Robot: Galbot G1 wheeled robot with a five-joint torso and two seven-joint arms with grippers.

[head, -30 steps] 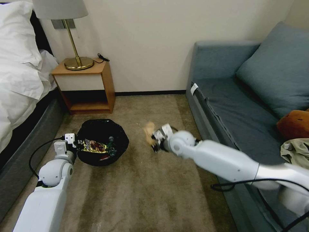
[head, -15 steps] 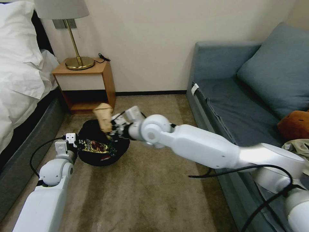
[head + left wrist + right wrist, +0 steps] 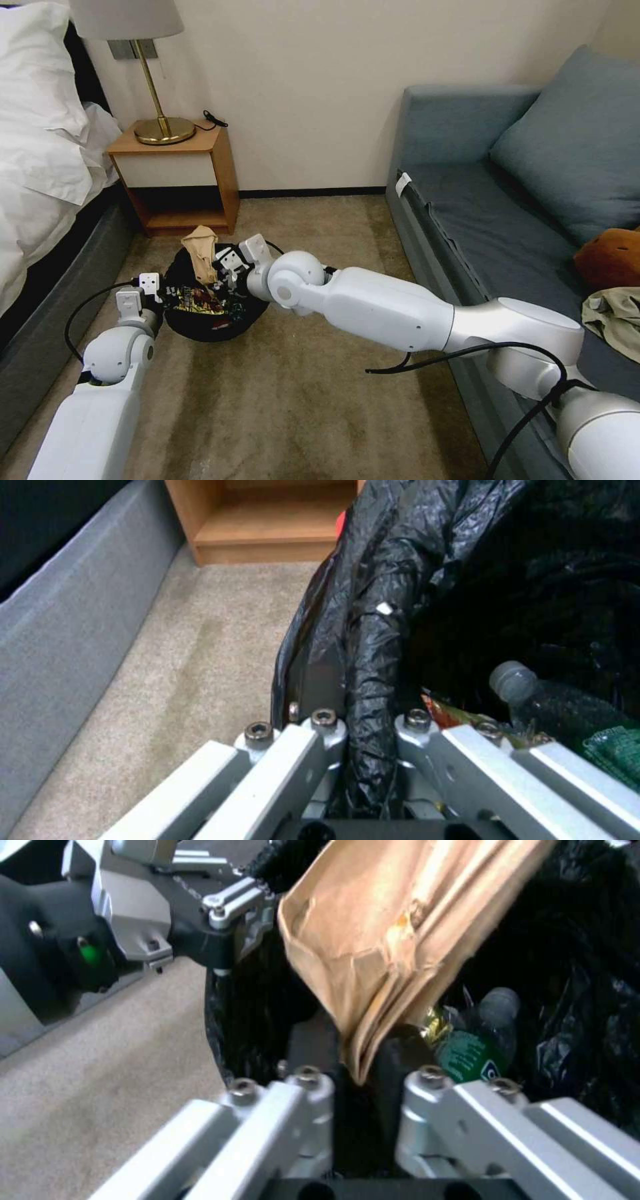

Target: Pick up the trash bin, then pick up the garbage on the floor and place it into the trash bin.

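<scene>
The right claw (image 3: 363, 1060) is letting go of the brown paper bag (image 3: 199, 251) over the trash bin (image 3: 179, 319) on the carpet. The left claw (image 3: 363, 720) pinches the bin's black rim.

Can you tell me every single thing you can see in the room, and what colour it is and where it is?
bin: one, black bag over it, on the carpet by the bed
paper bag: one, tan, over the bin
wrapper: one, gold-brown, in the bin
bottle: one, clear with green label, in the bin
nightstand: one, wooden, against the wall
lamp: one, brass with pale shade, on the nightstand
bed: one, white bedding, far left
sofa: one, blue-grey, right
plush toy: one, brown, on the sofa
jacket: one, beige, on the sofa
carpet: brown
left gripper: shut on the bin's rim
right gripper: opening to release the paper bag
</scene>
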